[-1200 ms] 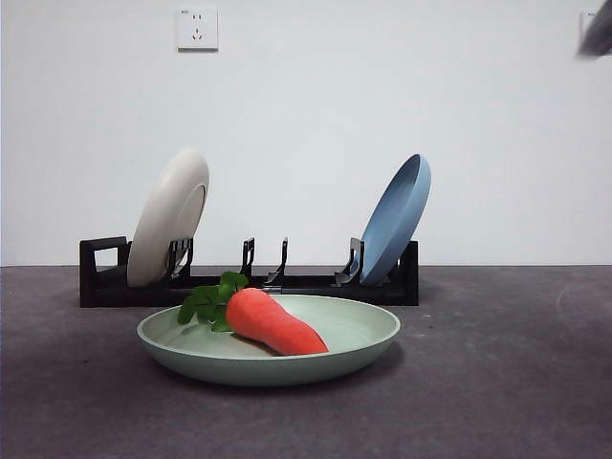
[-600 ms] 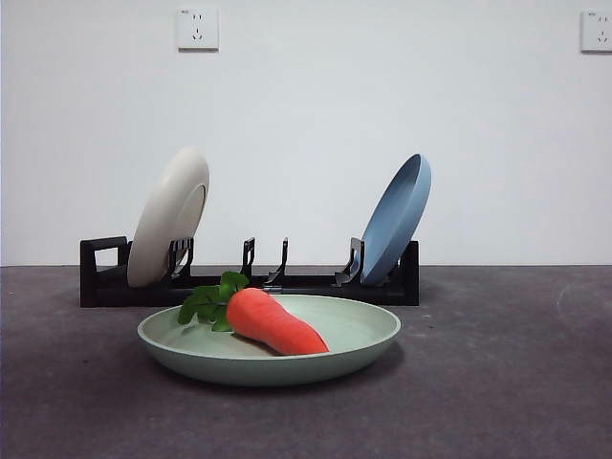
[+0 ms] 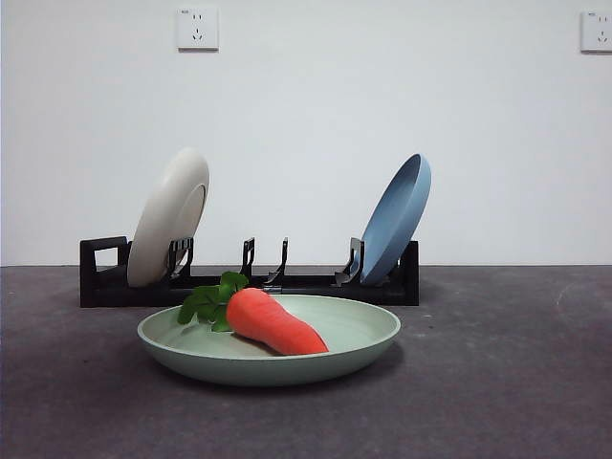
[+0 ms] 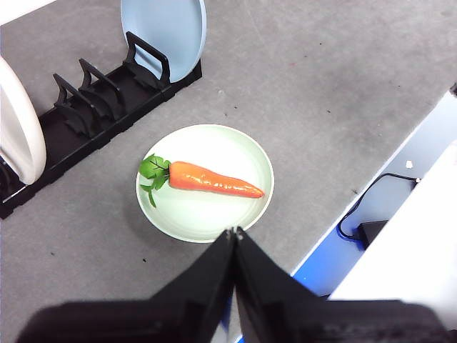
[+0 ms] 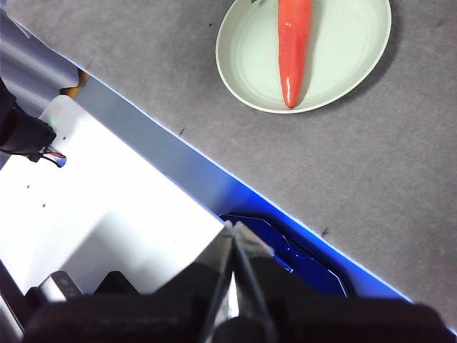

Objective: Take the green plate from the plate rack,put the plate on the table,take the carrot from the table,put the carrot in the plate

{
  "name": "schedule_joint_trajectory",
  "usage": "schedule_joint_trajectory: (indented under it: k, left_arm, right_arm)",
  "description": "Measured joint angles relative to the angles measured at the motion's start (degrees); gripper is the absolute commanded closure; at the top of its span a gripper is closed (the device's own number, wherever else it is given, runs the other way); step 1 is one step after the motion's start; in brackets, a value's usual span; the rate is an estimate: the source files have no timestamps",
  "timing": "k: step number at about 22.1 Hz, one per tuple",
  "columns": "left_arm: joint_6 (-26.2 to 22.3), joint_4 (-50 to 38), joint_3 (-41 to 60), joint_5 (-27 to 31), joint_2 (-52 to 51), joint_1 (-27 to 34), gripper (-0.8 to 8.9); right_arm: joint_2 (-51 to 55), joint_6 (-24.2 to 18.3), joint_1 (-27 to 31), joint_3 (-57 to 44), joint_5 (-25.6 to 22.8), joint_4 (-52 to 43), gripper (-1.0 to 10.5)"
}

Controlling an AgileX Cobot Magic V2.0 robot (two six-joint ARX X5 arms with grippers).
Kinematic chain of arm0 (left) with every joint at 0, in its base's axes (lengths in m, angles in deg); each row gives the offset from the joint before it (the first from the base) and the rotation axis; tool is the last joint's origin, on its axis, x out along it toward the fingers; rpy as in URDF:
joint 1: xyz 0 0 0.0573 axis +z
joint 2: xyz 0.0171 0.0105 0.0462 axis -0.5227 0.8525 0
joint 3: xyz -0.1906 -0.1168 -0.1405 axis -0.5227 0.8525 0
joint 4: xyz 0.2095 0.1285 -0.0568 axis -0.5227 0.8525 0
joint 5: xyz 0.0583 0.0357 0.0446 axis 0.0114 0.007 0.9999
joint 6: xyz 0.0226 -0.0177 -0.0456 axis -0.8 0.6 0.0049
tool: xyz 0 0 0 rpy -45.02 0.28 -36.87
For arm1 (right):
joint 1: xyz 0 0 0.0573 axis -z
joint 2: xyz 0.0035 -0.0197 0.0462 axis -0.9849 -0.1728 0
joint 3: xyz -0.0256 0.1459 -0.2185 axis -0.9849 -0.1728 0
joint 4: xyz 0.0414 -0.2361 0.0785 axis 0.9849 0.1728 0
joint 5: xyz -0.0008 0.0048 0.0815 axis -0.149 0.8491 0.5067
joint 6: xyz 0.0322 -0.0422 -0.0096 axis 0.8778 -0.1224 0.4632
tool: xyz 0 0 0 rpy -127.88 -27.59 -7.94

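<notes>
The green plate (image 3: 354, 330) lies flat on the table (image 3: 497, 382) in front of the plate rack (image 3: 105, 277). The carrot (image 3: 273, 323) lies in the plate, leaves to the left. Both also show in the left wrist view: plate (image 4: 214, 153), carrot (image 4: 214, 180), rack (image 4: 93, 107). The right wrist view shows the plate (image 5: 343, 50) and carrot (image 5: 293, 43) too. My left gripper (image 4: 235, 232) is shut and empty, high above the plate's near edge. My right gripper (image 5: 232, 227) is shut and empty, pulled back past the table's edge. Neither shows in the front view.
A cream-white plate (image 3: 170, 215) stands in the rack's left end and a blue plate (image 3: 397, 218) in its right end; the middle slots hold nothing. The table's blue-lit edge (image 5: 178, 161) and a cable (image 4: 371, 196) lie off to the side.
A dark arm tip at the front view's top right corner has left the picture. The plate, carrot and rack have not moved.
</notes>
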Motion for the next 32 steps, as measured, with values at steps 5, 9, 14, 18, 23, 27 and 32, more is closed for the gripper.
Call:
schedule_joint_trajectory:
  k: [5, 9, 14, 18, 23, 27, 32]
  left_arm:
    - [-0.04, -0.07, 0.0, 4.72, 0.0, 0.0, 8.15]
    - [-2.03, -10.25, 0.0, 21.18, -0.39, 2.54, 8.15]
    - [-14.38, -32.17, 6.25, 11.3, -5.92, 23.96, 8.15]
    - [-19.61, -43.32, 14.29, -4.59, -12.63, 36.92, 8.15]
    - [-22.71, -53.24, 26.34, -15.54, -20.87, 46.51, 8.15]
    - [-23.19, -57.86, 37.46, -19.56, -26.97, 51.32, 8.15]
    - [-23.08, -60.67, 49.83, -22.82, -32.57, 55.1, 8.15]
  right_arm:
    - [0.0, -0.02, 0.0, 0.0, 0.0, 0.0, 9.4]
    - [0.0, 0.0, 0.0, 0.0, -0.02, 0.02, 9.4]
    - [0.0, 0.0, 0.0, 0.0, -0.02, 0.0, 9.4]
    - [0.02, 0.0, 0.0, 0.0, -0.15, 0.0, 9.4]
    - [0.02, 0.0, 0.0, 0.0, -0.15, 0.0, 9.4]
    - [0.04, 0.0, 0.0, 0.0, -0.15, 0.0, 9.4]
    - [0.11, 0.0, 0.0, 0.0, -0.15, 0.0, 9.4]
